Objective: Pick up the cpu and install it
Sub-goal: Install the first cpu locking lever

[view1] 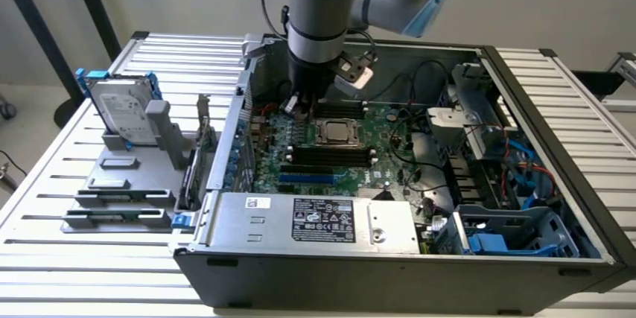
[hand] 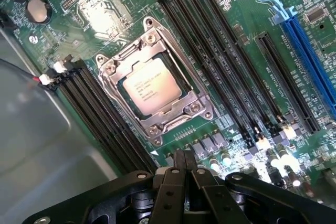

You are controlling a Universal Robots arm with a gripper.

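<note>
The gripper (hand: 184,163), its fingers pressed together on nothing, hovers inside the computer case (view1: 556,94) while the cpu (hand: 148,88) sits flat in its motherboard socket (hand: 152,85), just ahead of the fingertips.

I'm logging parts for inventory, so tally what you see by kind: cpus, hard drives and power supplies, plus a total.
cpu: 1
hard drive: 1
power supply: 1
Total: 3
</note>
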